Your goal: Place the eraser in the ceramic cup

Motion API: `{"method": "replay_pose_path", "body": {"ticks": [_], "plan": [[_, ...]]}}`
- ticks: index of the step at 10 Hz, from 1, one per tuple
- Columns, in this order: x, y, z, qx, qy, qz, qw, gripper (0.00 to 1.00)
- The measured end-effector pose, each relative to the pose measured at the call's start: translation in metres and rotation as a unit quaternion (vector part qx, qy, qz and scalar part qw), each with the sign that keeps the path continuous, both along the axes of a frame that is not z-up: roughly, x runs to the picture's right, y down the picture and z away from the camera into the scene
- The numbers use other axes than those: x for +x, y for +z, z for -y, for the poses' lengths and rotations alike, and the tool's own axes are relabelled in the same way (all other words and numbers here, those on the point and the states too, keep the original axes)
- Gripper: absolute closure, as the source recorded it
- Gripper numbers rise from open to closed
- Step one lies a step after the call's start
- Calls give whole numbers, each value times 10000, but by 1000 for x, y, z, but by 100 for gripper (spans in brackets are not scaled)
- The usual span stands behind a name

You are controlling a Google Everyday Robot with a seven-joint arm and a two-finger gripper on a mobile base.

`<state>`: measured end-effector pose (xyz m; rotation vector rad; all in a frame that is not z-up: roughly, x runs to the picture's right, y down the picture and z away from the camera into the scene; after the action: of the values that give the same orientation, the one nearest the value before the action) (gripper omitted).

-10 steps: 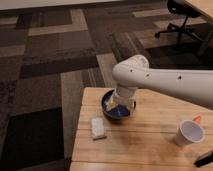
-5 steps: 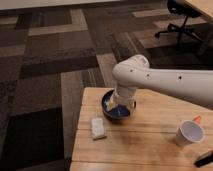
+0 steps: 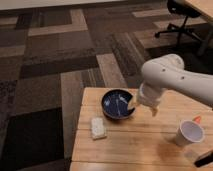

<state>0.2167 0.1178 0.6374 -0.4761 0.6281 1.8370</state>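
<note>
The gripper hangs low over the table, well to the picture's left of the cup and farther from the camera. Its fingers stand wide apart, and nothing shows between them. The white arm reaches in from the right, passing behind the cup. The eraser lies on the table near the cup, to its right and closer to the camera, not touching it and partly cut off by the picture's edge. The cup stands upright with its mouth open. A small orange thing shows just behind it. The blue bowl sits farther left of the cup, past the gripper. A whitish block lies farther left again.
</note>
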Motion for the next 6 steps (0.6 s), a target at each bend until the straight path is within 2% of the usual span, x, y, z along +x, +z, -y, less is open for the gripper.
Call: {"method": "replay_pose_path", "body": {"ticks": [1,2,6], "plan": [[27,-12,-6,-76,24,-142,9999,35],[35,-15,-9,-106,33,-198,9997,35],[33,-14,-7,-84,29,-186,9998,35]]}}
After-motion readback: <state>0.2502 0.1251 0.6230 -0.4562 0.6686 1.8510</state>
